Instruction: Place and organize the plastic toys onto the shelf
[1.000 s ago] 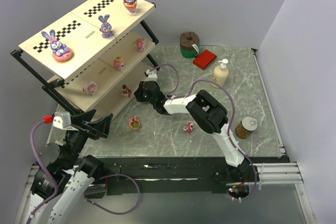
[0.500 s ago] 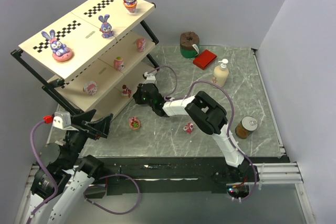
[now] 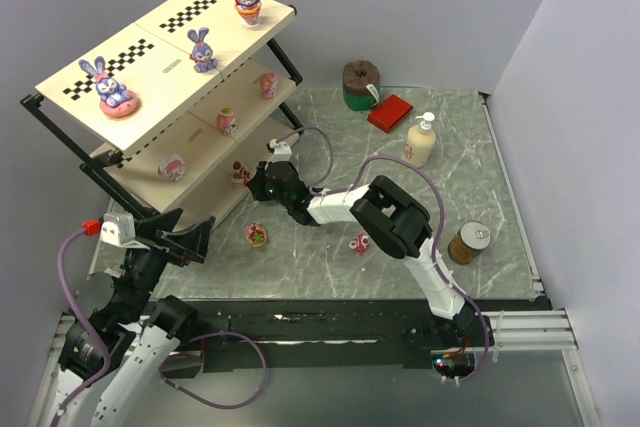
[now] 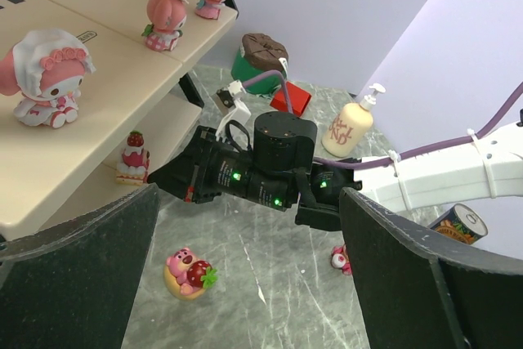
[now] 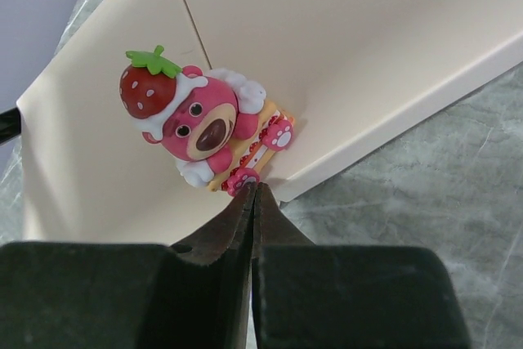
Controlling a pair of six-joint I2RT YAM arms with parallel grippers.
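Observation:
My right gripper (image 5: 254, 187) is shut and empty. Its tips touch the front foot of a pink bear toy with a strawberry hat (image 5: 204, 124), which stands near the edge of the shelf's bottom board (image 5: 343, 46). In the top view this gripper (image 3: 257, 181) is beside that toy (image 3: 240, 172). The shelf (image 3: 150, 75) holds three bunnies on top and three pink figures on the middle tier. A pink bear on a yellow base (image 3: 257, 235) and a small pink toy (image 3: 359, 242) lie on the table. My left gripper (image 4: 245, 284) is open and empty above the table's near left.
A cream pump bottle (image 3: 421, 139), a tin can (image 3: 468, 243), a red box (image 3: 389, 112) and a brown-topped green pot (image 3: 361, 84) stand on the right and back of the marble table. The right arm stretches across the table's middle.
My right gripper has slid left towards the shelf's bottom board, up to the pink bear toy. The left arm has not moved.

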